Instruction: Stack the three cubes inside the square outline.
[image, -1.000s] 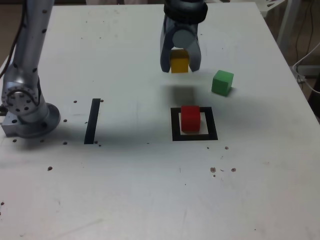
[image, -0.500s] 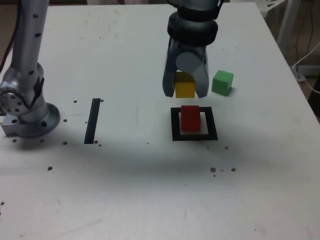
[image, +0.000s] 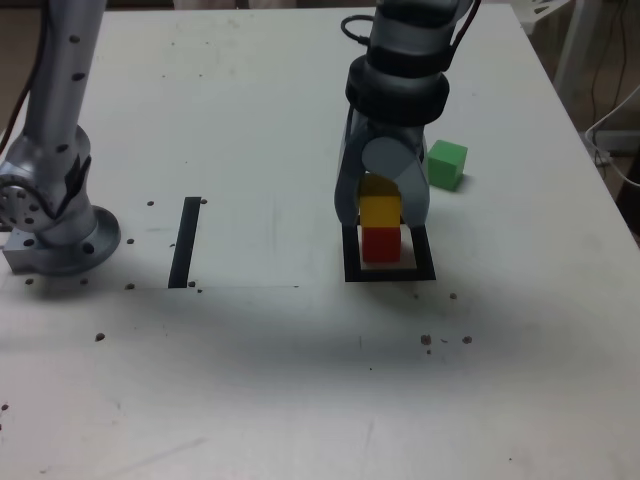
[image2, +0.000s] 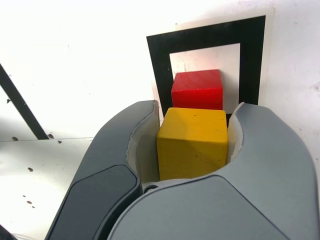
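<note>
While the hand (image: 382, 216) grips the yellow cube (image: 380, 211), jaws only a cube's width apart, the red cube (image: 381, 246) sits inside the square outline (image: 390, 275); the green cube (image: 446, 166) lies outside it, beyond its right side in the exterior view.

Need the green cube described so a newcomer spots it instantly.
Start at the black square outline in the exterior view. Just beyond its upper right corner, on the white table, sits the green cube, the only one outside the fingers' stack area.
</note>
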